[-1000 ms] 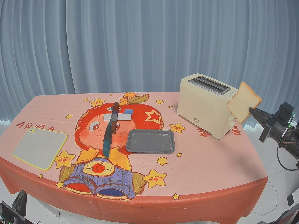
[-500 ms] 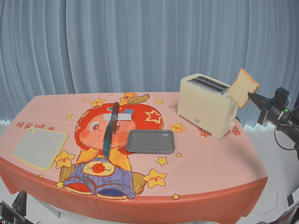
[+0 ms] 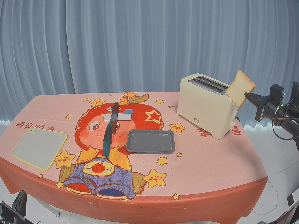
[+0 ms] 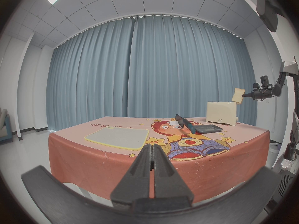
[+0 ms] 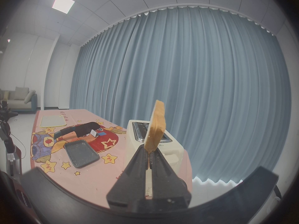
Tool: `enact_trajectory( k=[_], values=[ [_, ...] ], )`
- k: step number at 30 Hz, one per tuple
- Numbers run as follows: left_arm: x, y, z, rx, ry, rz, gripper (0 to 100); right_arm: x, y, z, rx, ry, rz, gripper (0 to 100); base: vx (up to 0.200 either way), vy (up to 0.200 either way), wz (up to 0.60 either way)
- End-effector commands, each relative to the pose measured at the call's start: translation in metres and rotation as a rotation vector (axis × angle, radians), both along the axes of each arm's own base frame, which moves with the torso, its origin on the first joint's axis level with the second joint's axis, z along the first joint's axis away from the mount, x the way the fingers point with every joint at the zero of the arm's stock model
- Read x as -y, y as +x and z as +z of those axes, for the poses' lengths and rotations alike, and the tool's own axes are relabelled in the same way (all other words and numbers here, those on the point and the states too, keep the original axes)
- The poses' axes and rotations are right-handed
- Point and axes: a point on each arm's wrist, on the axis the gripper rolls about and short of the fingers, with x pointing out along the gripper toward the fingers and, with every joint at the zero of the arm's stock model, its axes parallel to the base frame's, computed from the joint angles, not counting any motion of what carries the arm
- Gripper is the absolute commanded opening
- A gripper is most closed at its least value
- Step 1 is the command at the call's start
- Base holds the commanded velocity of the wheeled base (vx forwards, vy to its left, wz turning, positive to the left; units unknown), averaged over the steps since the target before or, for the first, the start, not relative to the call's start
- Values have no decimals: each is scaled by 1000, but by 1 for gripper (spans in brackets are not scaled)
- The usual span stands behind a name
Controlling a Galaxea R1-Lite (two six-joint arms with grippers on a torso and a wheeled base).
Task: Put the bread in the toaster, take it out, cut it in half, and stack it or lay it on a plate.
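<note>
At the right side of the head view, the right gripper pinches the bread by its right edge and holds it up, tilted, just above the right end of the toaster. The left gripper is squeezed closed on nothing, in front of the worktop.

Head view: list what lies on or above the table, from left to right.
cutting board → knife → grey tray → toaster → bread → right gripper, which holds the bread
</note>
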Motion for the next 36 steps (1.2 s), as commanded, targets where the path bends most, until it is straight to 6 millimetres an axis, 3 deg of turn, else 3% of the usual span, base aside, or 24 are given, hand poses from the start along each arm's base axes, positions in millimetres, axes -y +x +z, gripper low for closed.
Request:
enact_trajectory(
  k=[1,14,36],
  values=[
    [0,1,-5,-17,0,1,0,-2,10,18,23,1,21,0,0,0,0],
    [0,1,-5,-17,0,1,0,-8,27,37,48,-21,63,0,0,0,0],
    [0,1,-5,-17,0,1,0,-13,75,42,72,-26,68,0,0,0,0]
  ],
)
